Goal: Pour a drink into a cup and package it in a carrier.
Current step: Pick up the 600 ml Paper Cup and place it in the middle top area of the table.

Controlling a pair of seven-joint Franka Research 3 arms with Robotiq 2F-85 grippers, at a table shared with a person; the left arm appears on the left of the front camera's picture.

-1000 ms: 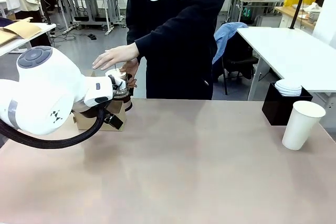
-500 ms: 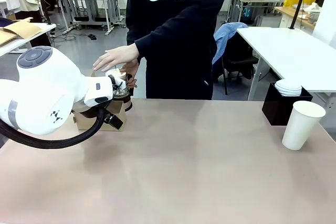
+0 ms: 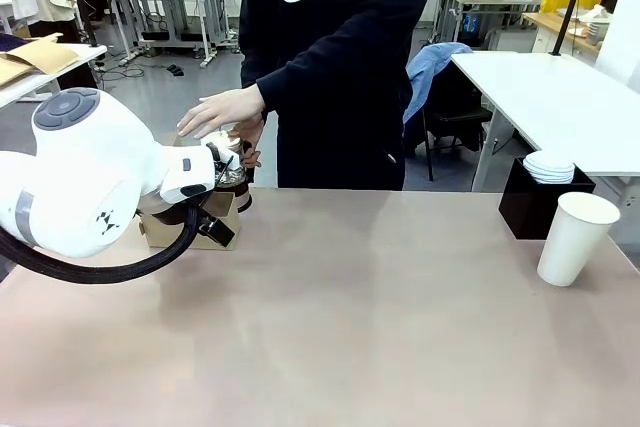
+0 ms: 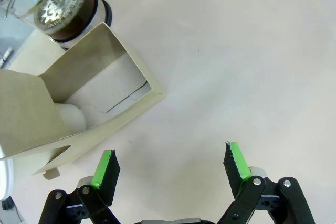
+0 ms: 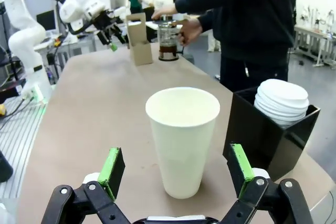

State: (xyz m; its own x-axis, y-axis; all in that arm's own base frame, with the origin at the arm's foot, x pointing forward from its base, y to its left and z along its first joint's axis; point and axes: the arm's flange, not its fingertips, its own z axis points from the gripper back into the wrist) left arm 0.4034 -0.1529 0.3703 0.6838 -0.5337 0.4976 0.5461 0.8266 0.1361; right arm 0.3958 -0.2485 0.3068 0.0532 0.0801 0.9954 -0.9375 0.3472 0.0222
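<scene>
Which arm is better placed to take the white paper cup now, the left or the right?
The right. The cup stands straight ahead of the right gripper, whose fingers are open. The left gripper, also open, is by the carrier, far from the cup.

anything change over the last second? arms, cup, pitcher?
Yes, the right gripper came down and turned. The person's hand sank slightly over the pitcher. Nothing grasped or released. Left arm, carrier and cup stayed put.

1 unlidded cup (image 3: 577, 237), 1 carrier (image 4: 31, 108), 1 pitcher (image 5: 168, 43), 1 black box (image 3: 528, 211), 1 stack of lids (image 3: 550, 166).
</scene>
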